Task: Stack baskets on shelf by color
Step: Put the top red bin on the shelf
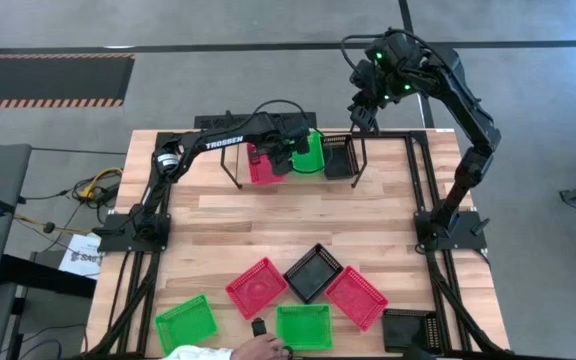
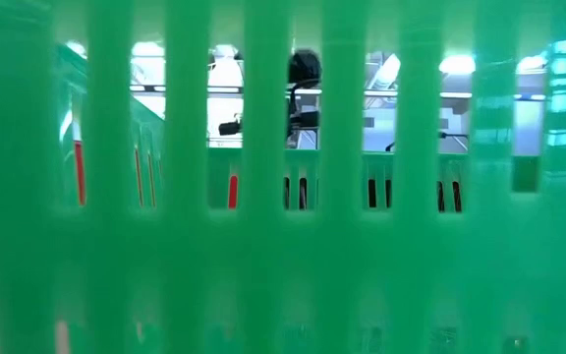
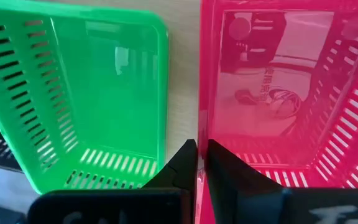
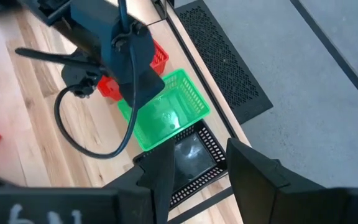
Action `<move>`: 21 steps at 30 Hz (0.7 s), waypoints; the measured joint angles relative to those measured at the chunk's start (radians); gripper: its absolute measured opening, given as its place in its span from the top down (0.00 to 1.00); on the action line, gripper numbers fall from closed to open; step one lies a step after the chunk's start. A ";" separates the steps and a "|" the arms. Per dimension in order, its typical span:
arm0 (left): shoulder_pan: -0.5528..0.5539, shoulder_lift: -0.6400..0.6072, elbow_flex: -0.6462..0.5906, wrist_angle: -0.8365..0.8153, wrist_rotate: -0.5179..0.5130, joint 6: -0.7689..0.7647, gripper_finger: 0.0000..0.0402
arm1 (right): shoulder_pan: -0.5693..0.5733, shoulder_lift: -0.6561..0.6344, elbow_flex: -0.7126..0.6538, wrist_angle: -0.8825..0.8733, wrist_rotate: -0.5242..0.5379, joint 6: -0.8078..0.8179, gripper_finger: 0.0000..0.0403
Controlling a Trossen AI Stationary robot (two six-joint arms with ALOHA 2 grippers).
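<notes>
The left end effector (image 3: pixel 197 163) is pinched shut on the side wall of a red-pink basket (image 3: pixel 284 87) sitting on the shelf (image 1: pixel 288 178), with a green basket (image 3: pixel 98 87) just beside it. This looks like the placing step; letting go and backing away should come next. The right end effector (image 4: pixel 194 168) hovers with fingers apart, empty, above the black basket (image 4: pixel 188 155) on the shelf.

Both arms (image 1: pixel 218 140) were black, the left lettered TROSSEN in white (a black cable looped beside its wrist); the right arm (image 1: pixel 458 90) showed small green lights.
</notes>
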 joint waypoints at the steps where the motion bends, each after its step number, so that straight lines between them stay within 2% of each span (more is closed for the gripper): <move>1: 0.001 0.000 0.000 0.000 0.000 -0.004 0.98 | 0.000 0.000 0.000 -0.003 0.000 0.000 0.59; 9: 0.001 0.000 0.000 0.017 0.005 -0.059 0.96 | 0.000 0.000 0.000 -0.003 0.000 -0.003 0.59; 12: 0.001 0.000 0.000 0.021 0.047 -0.075 0.90 | 0.000 0.000 0.000 -0.003 0.000 -0.003 0.59; 16: 0.001 0.000 0.000 0.021 0.046 -0.076 0.79 | 0.000 0.000 0.000 -0.003 0.001 -0.003 0.59; 18: 0.000 0.000 0.000 0.020 0.028 -0.076 0.75 | 0.000 0.000 0.000 -0.004 0.001 -0.003 0.59; 21: 0.001 0.000 0.000 0.019 -0.051 -0.076 0.71 | 0.000 0.000 0.000 -0.006 0.001 -0.003 0.59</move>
